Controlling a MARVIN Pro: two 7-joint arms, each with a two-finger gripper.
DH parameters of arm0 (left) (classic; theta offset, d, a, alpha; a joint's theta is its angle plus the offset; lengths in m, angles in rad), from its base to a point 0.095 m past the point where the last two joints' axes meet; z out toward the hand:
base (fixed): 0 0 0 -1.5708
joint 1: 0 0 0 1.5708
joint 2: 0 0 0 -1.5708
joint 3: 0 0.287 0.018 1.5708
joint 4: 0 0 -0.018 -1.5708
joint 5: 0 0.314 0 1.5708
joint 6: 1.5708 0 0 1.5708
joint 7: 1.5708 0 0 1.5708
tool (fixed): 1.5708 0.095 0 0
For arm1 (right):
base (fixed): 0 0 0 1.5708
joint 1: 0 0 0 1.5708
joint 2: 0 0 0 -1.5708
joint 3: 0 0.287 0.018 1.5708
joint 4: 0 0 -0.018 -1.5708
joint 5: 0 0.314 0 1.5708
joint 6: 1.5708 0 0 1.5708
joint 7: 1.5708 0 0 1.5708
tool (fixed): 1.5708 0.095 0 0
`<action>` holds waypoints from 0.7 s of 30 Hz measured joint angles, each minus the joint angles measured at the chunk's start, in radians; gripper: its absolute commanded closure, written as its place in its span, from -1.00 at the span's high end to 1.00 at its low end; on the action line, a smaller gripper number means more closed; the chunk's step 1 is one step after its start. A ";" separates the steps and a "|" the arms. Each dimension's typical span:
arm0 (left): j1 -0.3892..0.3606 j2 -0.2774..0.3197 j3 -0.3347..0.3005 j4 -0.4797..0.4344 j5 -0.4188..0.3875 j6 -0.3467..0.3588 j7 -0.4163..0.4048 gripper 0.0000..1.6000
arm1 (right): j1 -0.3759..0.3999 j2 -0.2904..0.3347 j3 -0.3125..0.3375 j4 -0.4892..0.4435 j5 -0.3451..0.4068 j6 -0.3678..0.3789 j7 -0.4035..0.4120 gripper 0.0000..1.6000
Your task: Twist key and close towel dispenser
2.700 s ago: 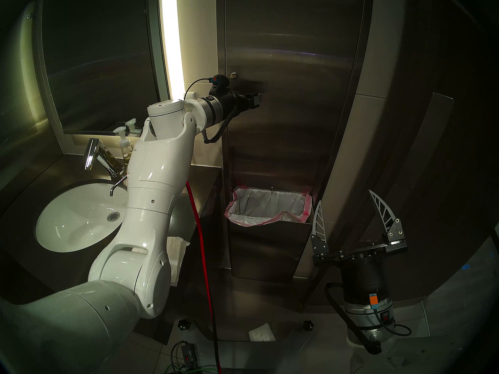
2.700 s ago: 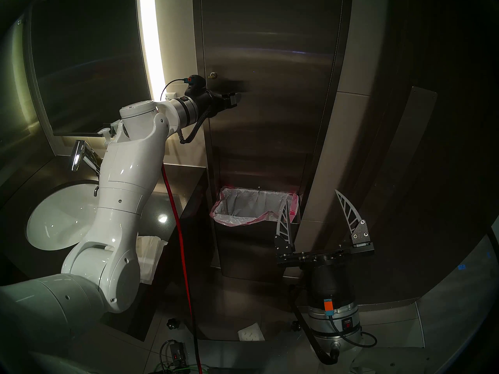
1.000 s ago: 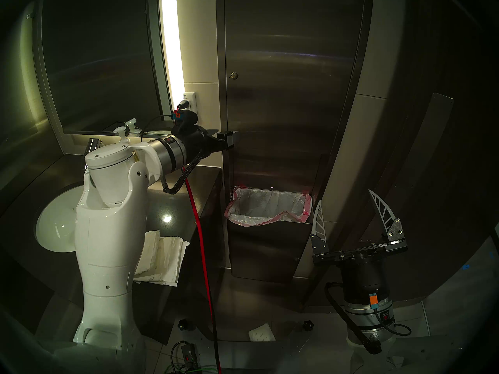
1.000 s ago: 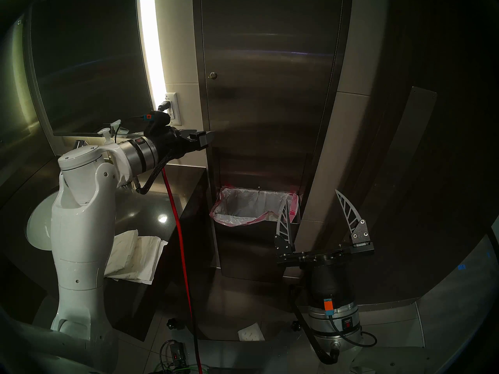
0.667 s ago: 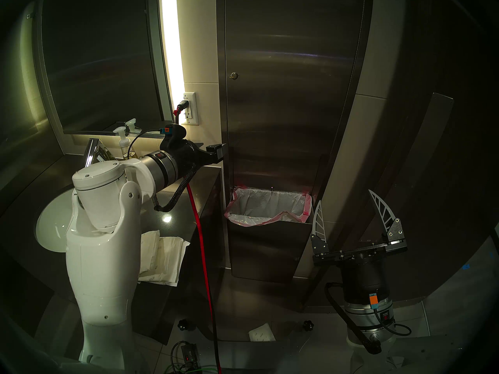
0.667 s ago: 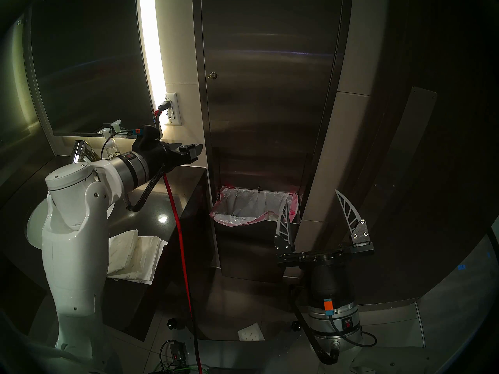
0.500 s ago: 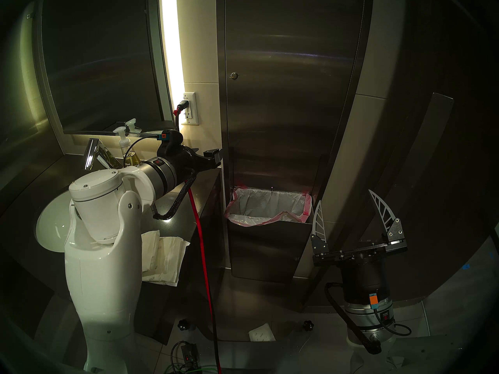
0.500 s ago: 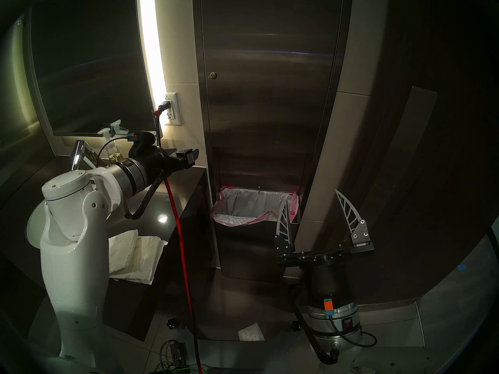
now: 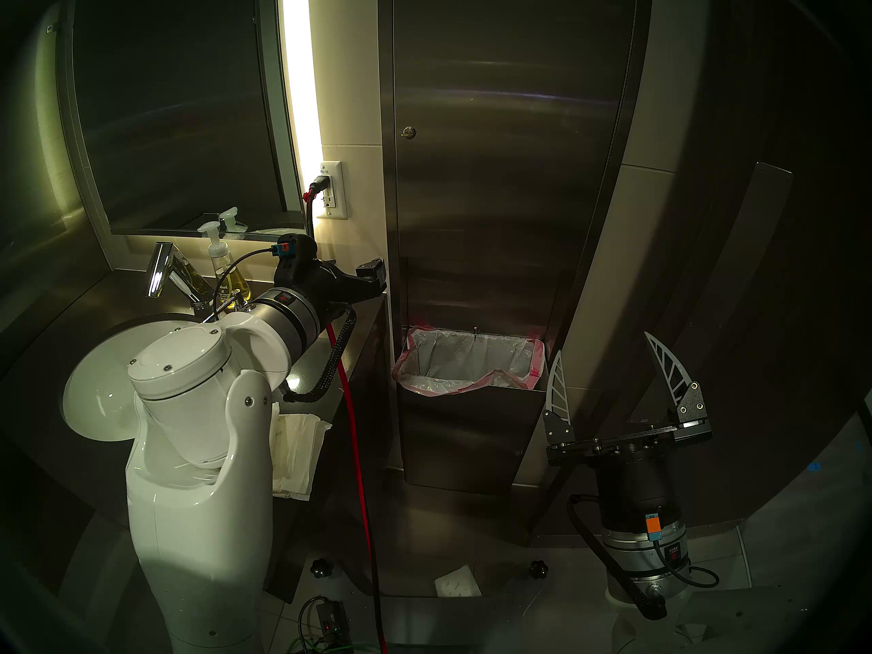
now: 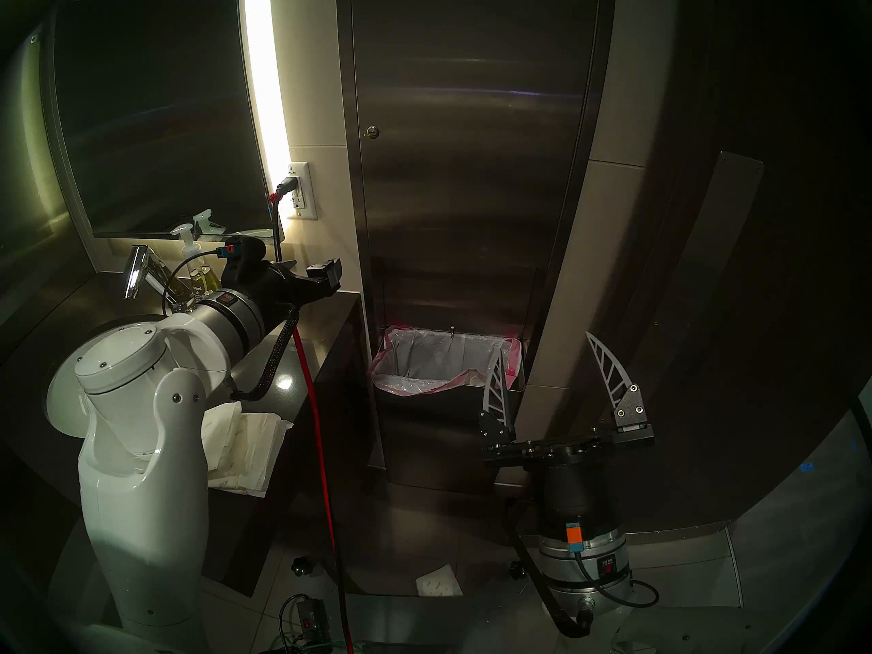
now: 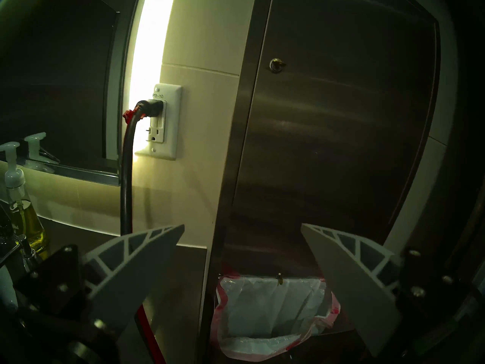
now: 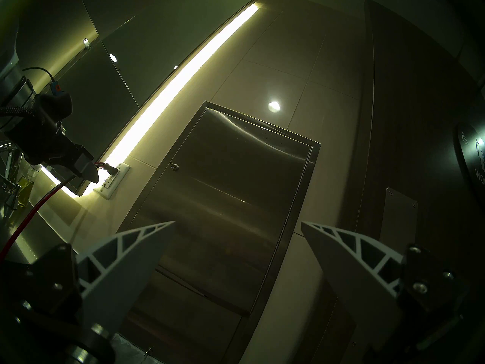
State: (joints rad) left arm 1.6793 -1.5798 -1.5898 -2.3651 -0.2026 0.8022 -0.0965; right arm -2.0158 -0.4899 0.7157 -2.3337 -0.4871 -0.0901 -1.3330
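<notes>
In the dim washroom, the towel dispenser [image 9: 509,176] door looked flat shut with the key [image 9: 408,131] in its lock, and the left tool [image 9: 377,275], empty and wide, had pulled back to the worktop [image 9: 363,318], so the job seemed done.

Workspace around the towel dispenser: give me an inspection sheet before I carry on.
Surface: dark counter beside a white sink.
Job's things: towel dispenser door looks shut; key in its lock.
Clutter: paper towels on the counter, one sheet on the floor, soap bottle.
Grippers: left pincer open, empty, clear of the door; right pincer open, empty.
Cables: black and red cord hanging from the outlet.
Surroundings: mirror, lined waste bin.
</notes>
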 measured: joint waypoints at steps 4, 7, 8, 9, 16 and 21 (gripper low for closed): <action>0.013 0.000 0.011 0.021 0.019 -0.060 0.010 1.00 | 0.000 0.000 0.000 0.000 0.000 0.000 0.000 1.00; 0.024 0.009 0.019 0.036 0.029 -0.108 0.006 1.00 | 0.000 0.000 -0.001 0.000 0.000 0.000 -0.001 1.00; 0.027 0.012 0.020 0.038 0.032 -0.118 0.003 1.00 | 0.000 0.000 -0.001 0.000 0.000 0.000 -0.001 1.00; 0.030 0.015 0.021 0.040 0.034 -0.127 0.001 1.00 | 0.000 0.000 -0.001 0.000 0.000 0.000 -0.001 1.00; 0.039 0.026 0.026 0.041 0.043 -0.161 -0.010 1.00 | 0.000 0.000 -0.001 0.000 0.000 0.000 -0.001 1.00; 0.040 0.030 0.026 0.041 0.045 -0.172 -0.015 1.00 | 0.001 0.001 -0.001 0.000 0.000 0.000 -0.001 1.00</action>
State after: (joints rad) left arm 1.7189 -1.5498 -1.5635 -2.3243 -0.1573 0.6306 -0.1111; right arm -2.0153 -0.4894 0.7143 -2.3338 -0.4871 -0.0900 -1.3342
